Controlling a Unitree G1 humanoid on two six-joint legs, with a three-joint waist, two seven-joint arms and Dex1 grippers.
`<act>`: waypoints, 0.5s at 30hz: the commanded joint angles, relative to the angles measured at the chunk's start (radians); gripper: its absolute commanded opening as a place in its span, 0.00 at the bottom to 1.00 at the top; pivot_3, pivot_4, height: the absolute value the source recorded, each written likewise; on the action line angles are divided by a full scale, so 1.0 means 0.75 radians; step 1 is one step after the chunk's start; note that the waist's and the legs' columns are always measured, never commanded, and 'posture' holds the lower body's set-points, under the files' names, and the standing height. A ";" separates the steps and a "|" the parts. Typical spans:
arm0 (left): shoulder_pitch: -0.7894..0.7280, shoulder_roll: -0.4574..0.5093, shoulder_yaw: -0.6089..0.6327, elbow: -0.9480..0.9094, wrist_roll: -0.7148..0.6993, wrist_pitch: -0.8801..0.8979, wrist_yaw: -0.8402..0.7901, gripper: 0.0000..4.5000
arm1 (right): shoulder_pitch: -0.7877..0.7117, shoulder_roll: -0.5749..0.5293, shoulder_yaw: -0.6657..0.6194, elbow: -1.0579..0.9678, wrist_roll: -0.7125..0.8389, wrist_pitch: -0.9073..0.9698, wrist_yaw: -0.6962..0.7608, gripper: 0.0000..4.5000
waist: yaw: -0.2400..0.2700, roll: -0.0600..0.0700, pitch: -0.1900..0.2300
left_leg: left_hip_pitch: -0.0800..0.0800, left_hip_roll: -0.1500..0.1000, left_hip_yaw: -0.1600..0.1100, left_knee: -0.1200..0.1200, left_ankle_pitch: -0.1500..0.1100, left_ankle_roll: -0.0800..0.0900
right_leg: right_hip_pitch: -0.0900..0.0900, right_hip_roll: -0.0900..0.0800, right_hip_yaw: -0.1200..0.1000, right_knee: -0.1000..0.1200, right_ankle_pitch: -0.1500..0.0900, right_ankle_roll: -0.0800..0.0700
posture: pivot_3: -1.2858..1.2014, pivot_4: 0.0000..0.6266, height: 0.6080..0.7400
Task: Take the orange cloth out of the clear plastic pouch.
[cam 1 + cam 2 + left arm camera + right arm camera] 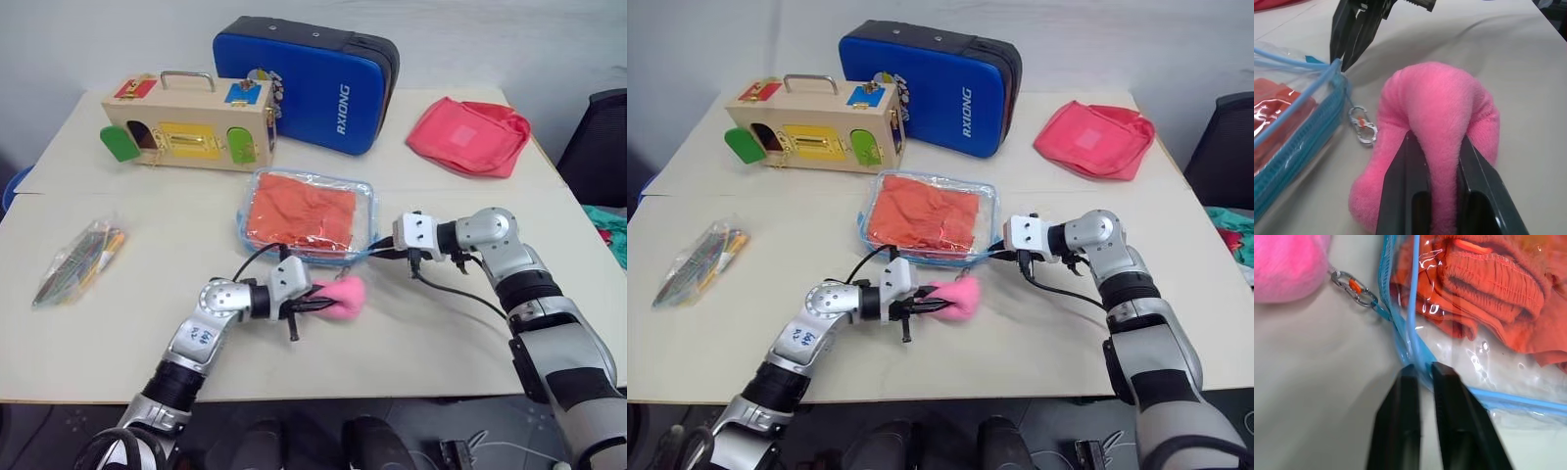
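The clear plastic pouch (370, 211) with light-blue zipper edging lies flat mid-table, and the orange cloth (299, 213) is folded inside it. My right gripper (377, 253) is shut on the pouch's blue edge (1400, 338) at its near right corner. A fluffy pink plush toy (345, 294) lies just in front of the pouch, joined to the zipper by a small metal clip (1362, 126). My left gripper (1442, 142) is shut on this plush, its black fingers pressing into both sides. The cloth (1498, 289) shows wrinkled through the plastic.
A wooden latch box (186, 122) and a blue padded case (304, 83) stand at the back. A pink-red fabric bag (468, 135) lies back right. A small clear bag of coloured sticks (78, 259) rests at the left. A black chair (600, 147) stands beyond the right edge.
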 commanded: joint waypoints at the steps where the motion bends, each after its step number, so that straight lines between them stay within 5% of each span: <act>1: 0.039 0.052 0.032 0.010 0.011 0.014 0.003 0.02 | -0.021 -0.010 -0.047 0.003 0.025 -0.019 -0.047 0.01 | 0.000 0.000 0.000 | 0.000 0.000 0.000 0.000 0.000 0.000 | 0.000 0.000 0.000 0.000 0.000 0.000 | 0.52 0.24 1.00; 8: 0.050 0.054 0.082 0.001 -0.028 0.039 0.052 0.02 | 0.023 -0.009 -0.050 -0.061 0.068 -0.019 -0.025 0.01 | 0.000 0.000 0.000 | 0.000 0.000 0.000 0.000 0.000 0.000 | 0.000 0.000 0.001 0.000 0.000 0.000 | 0.52 0.24 1.00; 15: 0.120 0.102 0.385 -0.021 -0.228 0.264 0.184 0.02 | 0.120 -0.126 -0.054 -0.176 0.146 -0.149 0.161 0.01 | 0.003 0.000 0.000 | 0.000 0.000 0.000 0.000 0.000 0.000 | 0.000 -0.001 0.000 0.000 0.000 0.000 | 0.52 0.24 1.00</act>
